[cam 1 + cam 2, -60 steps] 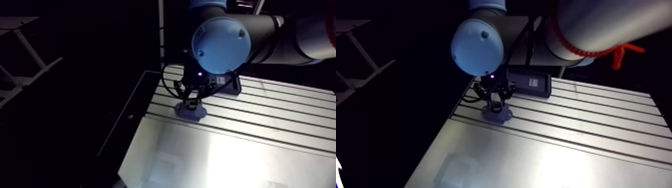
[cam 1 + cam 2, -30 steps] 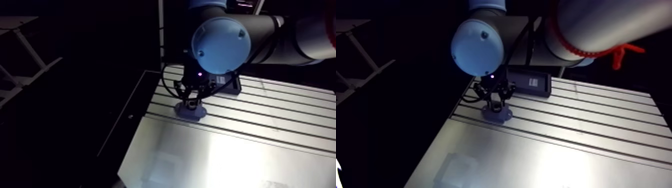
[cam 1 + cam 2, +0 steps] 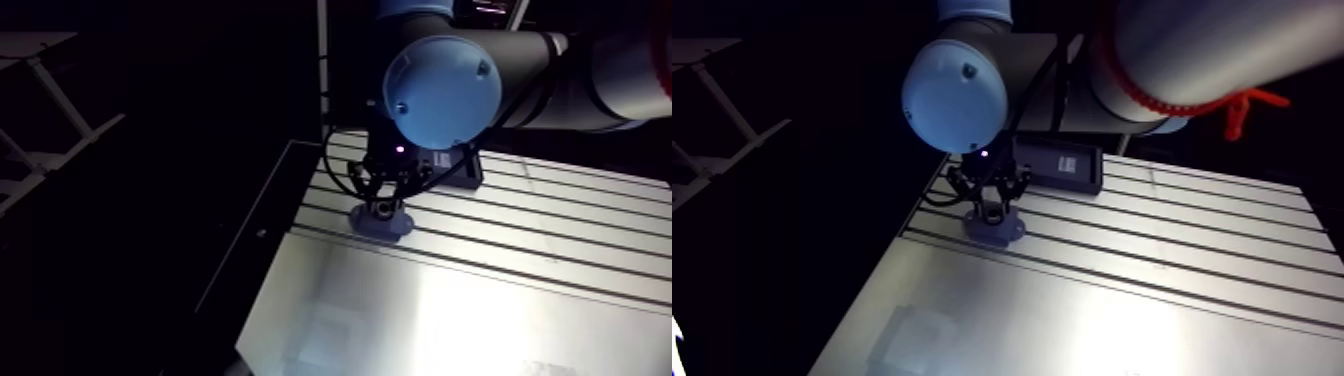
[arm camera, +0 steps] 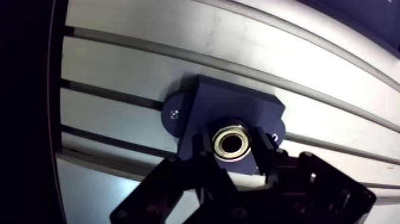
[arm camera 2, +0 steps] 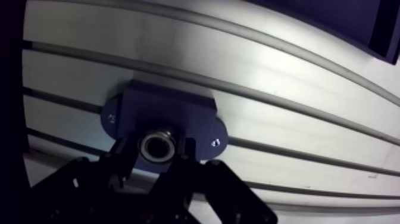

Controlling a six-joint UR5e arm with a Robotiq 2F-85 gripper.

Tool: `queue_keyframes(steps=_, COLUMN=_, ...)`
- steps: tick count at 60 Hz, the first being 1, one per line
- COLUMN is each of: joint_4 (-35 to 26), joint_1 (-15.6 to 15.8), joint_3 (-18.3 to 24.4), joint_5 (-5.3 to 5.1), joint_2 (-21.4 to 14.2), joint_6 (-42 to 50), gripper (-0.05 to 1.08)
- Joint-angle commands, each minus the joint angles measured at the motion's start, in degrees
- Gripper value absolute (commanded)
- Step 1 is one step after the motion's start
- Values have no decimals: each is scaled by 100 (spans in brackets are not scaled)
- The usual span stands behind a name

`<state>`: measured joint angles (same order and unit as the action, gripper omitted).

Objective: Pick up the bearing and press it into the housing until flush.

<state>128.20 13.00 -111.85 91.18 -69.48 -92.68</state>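
**End effector (image 4: 232, 152) clamped on the bearing (image 4: 231, 143) at the housing (image 4: 238, 106)**

In my wrist view, the fingers (image 4: 204, 149) press against either side of the shiny ring. The ring sits in the bore of the dark blue housing, directly under the end effector. The housing lies flat on the slotted worktop (image 4: 119, 65). I cannot tell whether the bearing is flush.

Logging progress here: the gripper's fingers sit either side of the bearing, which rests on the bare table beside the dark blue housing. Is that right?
One thing is wrong: the bearing is not on the bare table beside the housing; it sits at the bore in the housing's middle, as the wrist view shows. The gripper does have a finger either side of it.
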Motion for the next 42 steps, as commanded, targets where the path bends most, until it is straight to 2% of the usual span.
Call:
queue_keyframes(steps=1, joint_4=0, joint_1=-6, joint_3=-8, joint_5=1, joint_2=0, joint_6=0, gripper=84)
queue_keyframes(steps=42, joint_4=0, joint_1=-7, joint_3=-17, joint_5=1, joint_2=18, joint_6=-51, gripper=84)
